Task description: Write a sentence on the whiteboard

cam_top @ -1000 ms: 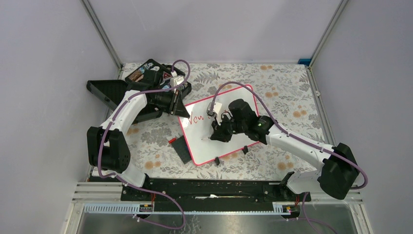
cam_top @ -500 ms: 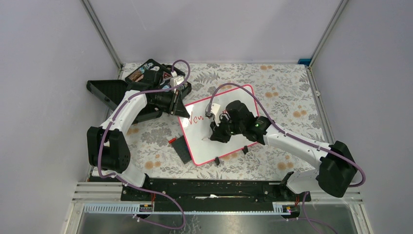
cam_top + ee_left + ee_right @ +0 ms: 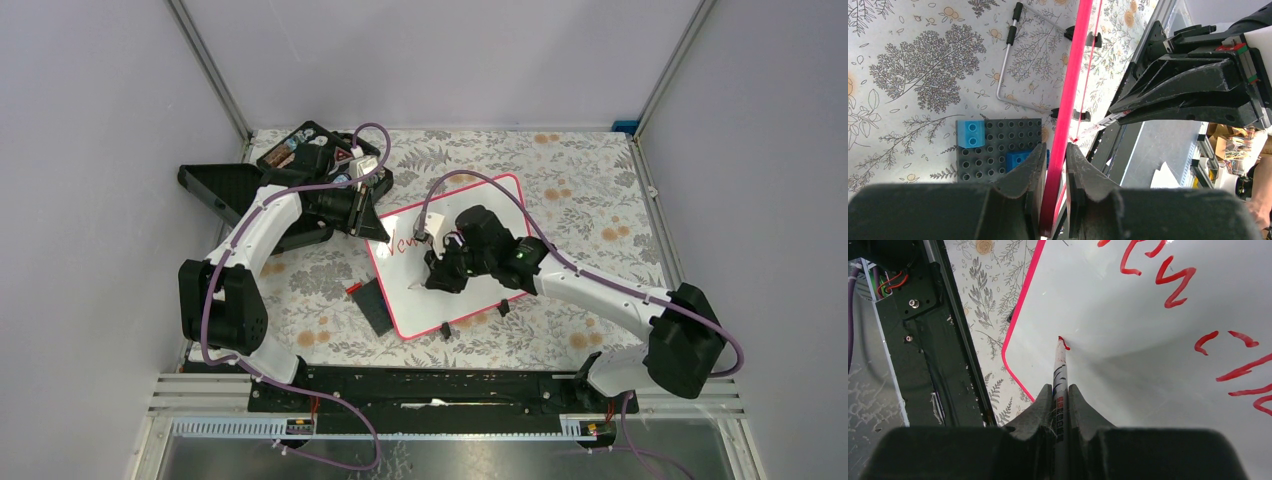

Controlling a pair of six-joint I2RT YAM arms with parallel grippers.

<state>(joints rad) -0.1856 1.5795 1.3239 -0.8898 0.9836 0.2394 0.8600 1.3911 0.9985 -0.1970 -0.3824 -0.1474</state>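
Observation:
The whiteboard (image 3: 478, 205) lies tilted mid-table, white with a thin pink-red frame and two black clip feet at its near edge. Red marker words (image 3: 407, 242) run along its upper left; in the right wrist view the letters (image 3: 1175, 282) sit upper right. My left gripper (image 3: 375, 228) is shut on the board's pink frame edge (image 3: 1068, 110) at its far left corner. My right gripper (image 3: 437, 278) is shut on a white marker (image 3: 1058, 385); its red tip (image 3: 1063, 342) touches the board's lower left part, with a tiny red mark there.
A dark grey plate with blue blocks (image 3: 374, 305) lies beside the board's left edge, also in the left wrist view (image 3: 993, 145). Black trays (image 3: 225, 190) with small items stand at the back left. A thin metal rod (image 3: 1008, 60) lies on the floral cloth.
My right gripper has barely moved with the marker. The left gripper and the board have not moved.

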